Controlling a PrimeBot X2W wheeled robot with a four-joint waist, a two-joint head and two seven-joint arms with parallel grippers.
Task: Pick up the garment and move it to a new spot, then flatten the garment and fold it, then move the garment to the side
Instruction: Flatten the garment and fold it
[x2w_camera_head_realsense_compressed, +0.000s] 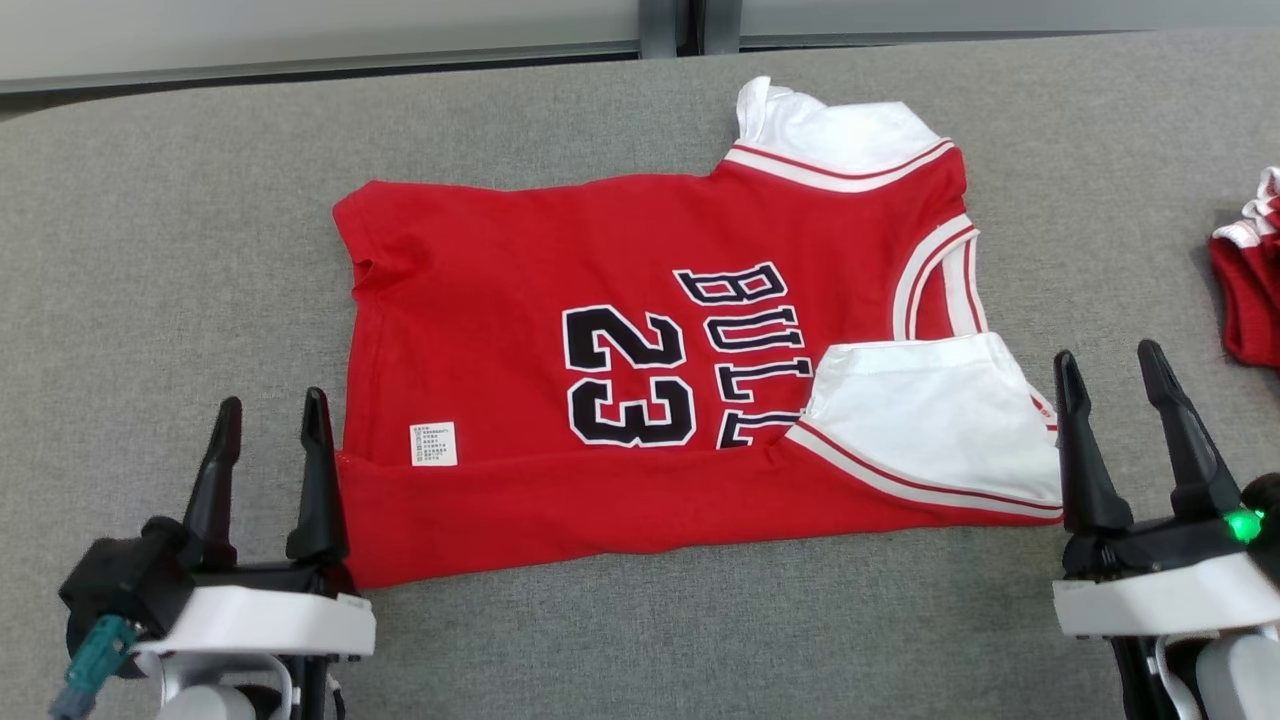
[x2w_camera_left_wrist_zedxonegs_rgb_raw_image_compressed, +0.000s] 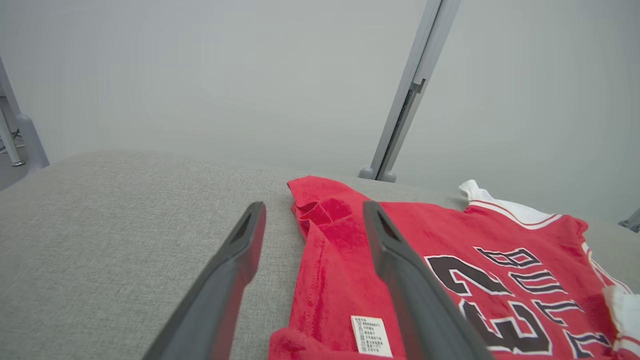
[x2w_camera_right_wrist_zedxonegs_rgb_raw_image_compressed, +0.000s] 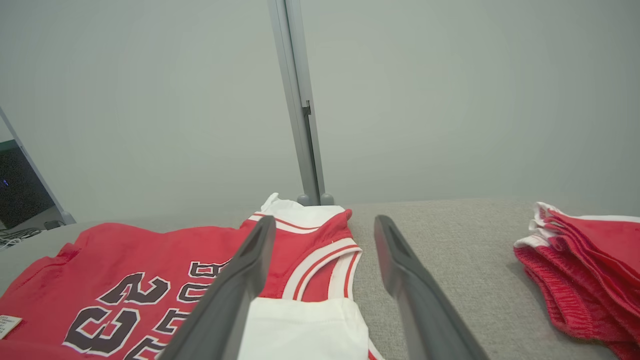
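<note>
A red cotton jersey (x2w_camera_head_realsense_compressed: 640, 380) with white sleeves and black "23" lettering lies flat at the centre of the grey fabric-covered table (x2w_camera_head_realsense_compressed: 150, 250), with a folded band along its 6 o'clock edge. The left gripper (x2w_camera_head_realsense_compressed: 272, 400), at 8 o'clock just beside the hem corner, is released, its fingers spread and empty. The right gripper (x2w_camera_head_realsense_compressed: 1107, 353), at 4 o'clock beside the folded-in white sleeve (x2w_camera_head_realsense_compressed: 930, 415), is spread and empty too, and a heap of red-and-white cloth (x2w_camera_head_realsense_compressed: 1250, 290) sits apart at 3 o'clock.

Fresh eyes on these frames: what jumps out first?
A red jersey marked 23 lies across the grey table, near edge folded up, a white sleeve laid over it. The left pincer and right pincer stand open at its near corners; a second red garment sits at the table's right edge.
</note>
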